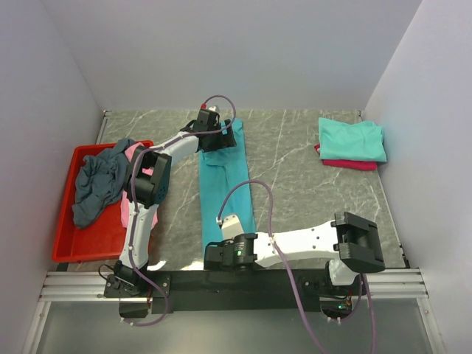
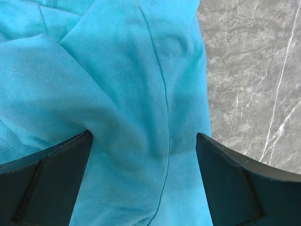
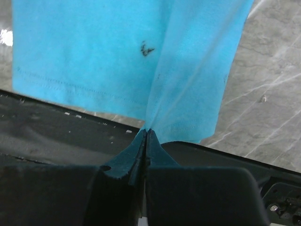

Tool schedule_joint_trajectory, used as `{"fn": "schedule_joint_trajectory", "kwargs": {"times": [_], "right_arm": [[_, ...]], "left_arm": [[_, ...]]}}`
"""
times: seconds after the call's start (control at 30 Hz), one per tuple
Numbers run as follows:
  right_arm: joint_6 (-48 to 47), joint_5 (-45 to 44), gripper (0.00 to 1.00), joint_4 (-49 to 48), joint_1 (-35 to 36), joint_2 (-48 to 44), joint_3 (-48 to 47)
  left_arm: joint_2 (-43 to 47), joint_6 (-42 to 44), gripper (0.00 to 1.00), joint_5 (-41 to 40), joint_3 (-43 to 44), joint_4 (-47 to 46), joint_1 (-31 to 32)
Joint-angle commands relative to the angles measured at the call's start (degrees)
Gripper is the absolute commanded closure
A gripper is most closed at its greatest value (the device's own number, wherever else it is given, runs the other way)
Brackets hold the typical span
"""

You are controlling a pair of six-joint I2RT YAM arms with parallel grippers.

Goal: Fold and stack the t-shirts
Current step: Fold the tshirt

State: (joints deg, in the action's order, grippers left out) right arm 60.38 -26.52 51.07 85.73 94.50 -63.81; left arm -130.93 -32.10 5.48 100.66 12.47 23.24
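Turquoise t-shirt [image 1: 225,184] lay as a long narrow strip down the middle of the table [image 1: 310,206], its sides apparently folded in.

Right gripper [image 3: 146,134] was clamped tight on a pinch of the near hem, and the cloth tented up from its tips. Left gripper [image 2: 143,141] stood wide apart over the far end, one finger either side of a crease, gripping nothing.

Judgement: the near end was being tugged straight and flat.

Mint-green shirt [image 1: 352,139] sat folded on crimson shirt [image 1: 346,164] at far right, well apart from the strip. Red tray [image 1: 65,243] at left held slate-grey shirt [image 1: 99,184] and pink shirt [image 1: 125,210], both unfolded.

Left arm reached past the tray's inner rim. Nothing lay on the strip between the grippers.
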Motion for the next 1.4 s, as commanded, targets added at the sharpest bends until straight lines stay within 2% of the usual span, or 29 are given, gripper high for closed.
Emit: {"fn": "schedule_joint_trajectory", "kwargs": {"times": [0.0,0.3,0.67,0.73,0.77,0.8,0.9,1.0,1.13,1.33,1.37], "right_arm": [[0.0,-1.8,0.99,1.3,0.8,0.9,-1.8],[-0.4,0.2,0.99,0.7,2.1,2.0,-2.0],[-1.1,-1.4,0.98,-2.2,1.8,1.5,-1.6],[-1.6,-1.6,0.92,-3.0,1.5,1.7,-1.6],[-1.8,-1.5,0.86,-3.5,1.6,1.7,-1.6],[-2.3,-1.6,0.69,-4.7,1.5,1.2,-1.4],[-2.4,-2.0,0.38,-6.2,1.3,-0.8,-0.5],[-1.8,-2.9,0.32,-7.2,0.2,-4.3,1.1],[-2.0,-2.3,0.32,-11.1,-3.5,-10.4,6.8],[-4.3,-0.1,0.32,-19.1,-11.3,-20.6,17.4],[-4.9,1.5,0.32,-20.6,-12.5,-22.8,18.8]], "left_arm": [[-2.4,0.6,0.01,0.9,1.2,0.9,0.0],[-3.3,1.2,0.01,0.7,2.3,1.9,-0.2],[-3.2,1.0,0.01,1.2,1.8,1.5,-0.2],[-3.2,1.0,0.01,1.3,1.7,1.5,-0.2],[-3.1,0.9,0.01,1.3,1.7,1.5,-0.2],[-3.0,1.0,0.01,1.4,1.5,1.4,-0.2],[-1.6,0.7,0.01,1.8,0.1,-0.3,-0.2],[-0.1,0.5,0.01,2.3,-0.4,-1.5,-0.2],[3.0,0.3,0.01,2.7,-0.9,-3.2,-0.2],[14.8,-0.3,0.01,0.4,-7.3,-9.3,-0.2],[18.7,-0.6,0.01,-0.3,-10.5,-10.0,-0.1]]}}
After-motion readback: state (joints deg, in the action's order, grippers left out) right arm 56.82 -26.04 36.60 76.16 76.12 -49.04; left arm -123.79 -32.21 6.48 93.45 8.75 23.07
